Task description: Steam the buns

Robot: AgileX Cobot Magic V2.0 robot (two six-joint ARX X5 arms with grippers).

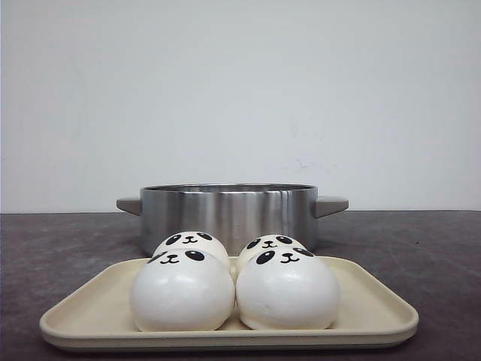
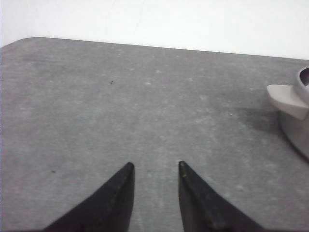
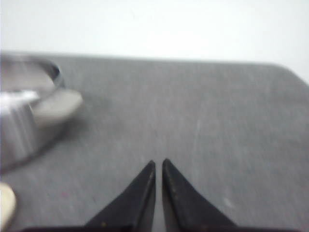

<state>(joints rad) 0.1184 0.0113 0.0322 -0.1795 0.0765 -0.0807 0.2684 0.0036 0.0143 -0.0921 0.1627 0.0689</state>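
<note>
Buns [image 1: 183, 291], four with panda faces, sit huddled together on the cream tray [image 1: 376, 304] just in front of the steel pot [image 1: 228, 213] on my counter [image 1: 68, 248]. My left gripper [image 2: 154, 166] hangs spread over bare counter near a pot handle; my right gripper [image 3: 159, 163] is almost pressed together, holding nothing.
</note>
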